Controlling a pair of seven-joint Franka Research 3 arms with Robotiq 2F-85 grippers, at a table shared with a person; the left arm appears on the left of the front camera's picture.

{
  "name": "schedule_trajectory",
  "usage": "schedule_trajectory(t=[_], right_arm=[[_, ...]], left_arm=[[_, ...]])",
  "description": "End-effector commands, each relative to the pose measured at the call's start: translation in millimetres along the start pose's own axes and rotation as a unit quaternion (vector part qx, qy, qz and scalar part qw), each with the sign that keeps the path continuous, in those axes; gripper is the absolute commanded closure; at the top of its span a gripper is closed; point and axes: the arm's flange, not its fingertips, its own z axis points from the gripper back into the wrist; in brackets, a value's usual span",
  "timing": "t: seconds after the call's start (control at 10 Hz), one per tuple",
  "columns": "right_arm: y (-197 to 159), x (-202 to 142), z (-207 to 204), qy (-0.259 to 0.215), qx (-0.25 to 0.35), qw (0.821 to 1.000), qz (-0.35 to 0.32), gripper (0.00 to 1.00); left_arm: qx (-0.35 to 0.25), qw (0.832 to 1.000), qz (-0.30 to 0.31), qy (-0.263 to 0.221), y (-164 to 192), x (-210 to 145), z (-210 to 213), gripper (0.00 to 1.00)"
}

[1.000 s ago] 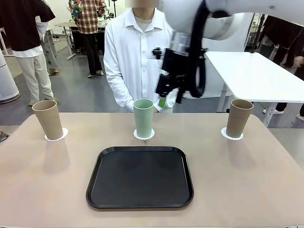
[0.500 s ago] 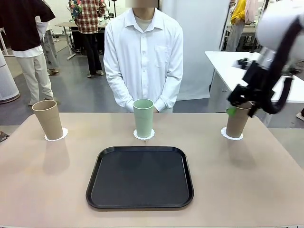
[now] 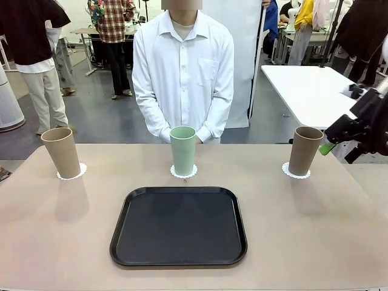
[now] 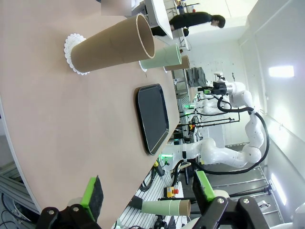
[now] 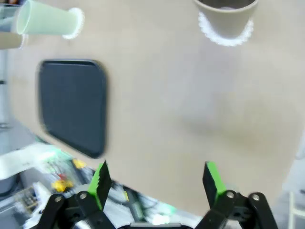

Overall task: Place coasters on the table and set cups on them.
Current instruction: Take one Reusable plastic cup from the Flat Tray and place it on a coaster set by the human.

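Your tan desk (image 3: 303,230) held a black tray (image 3: 179,225) in the middle. Behind it, three cups each stood on a white coaster: brown cup (image 3: 61,152), green cup (image 3: 183,150), brown cup (image 3: 305,150). A person in a white shirt (image 3: 183,66) stood across.

The front view showed your right gripper (image 3: 339,140) off the desk's right edge. The wrist views showed more: both the right gripper's fingers (image 5: 100,179) and the left gripper's fingers (image 4: 93,192) were wide open, holding nothing.

The right hand (image 3: 337,145) hangs above the surface's (image 3: 303,218) right edge; just left of it 1 tan cup (image 3: 305,150) stands on its coaster (image 3: 296,173).
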Motion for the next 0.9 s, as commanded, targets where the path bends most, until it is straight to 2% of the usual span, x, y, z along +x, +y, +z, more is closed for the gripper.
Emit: schedule_trajectory(t=[0.0,0.2,0.4,0.5,0.6,0.8], right_arm=[[-43.8,-27.0,2.6,-0.055,0.178,0.982,0.015,0.00],[-92.8,-55.9,2.7,-0.124,0.325,0.937,0.029,0.00],[-125.5,-77.0,1.8,-0.161,0.417,0.894,0.031,0.00],[-140.0,-87.1,0.8,-0.180,0.442,0.879,0.016,0.00],[-146.6,-92.6,-1.4,-0.187,0.450,0.873,0.004,0.00],[-155.5,-100.8,-7.0,-0.165,0.456,0.874,-0.022,0.00]], left_arm=[[-0.003,1.000,-0.004,-0.001,-3.5,-1.4,0.8,0.00],[-0.003,1.000,-0.004,-0.001,-3.5,-1.4,0.8,0.00],[-0.003,1.000,-0.004,-0.001,-3.5,-1.4,0.8,0.00],[-0.003,1.000,-0.004,-0.001,-3.5,-1.4,0.8,0.00],[-0.003,1.000,-0.004,-0.001,-3.5,-1.4,0.8,0.00],[-0.003,1.000,-0.004,-0.001,-3.5,-1.4,0.8,0.00]])
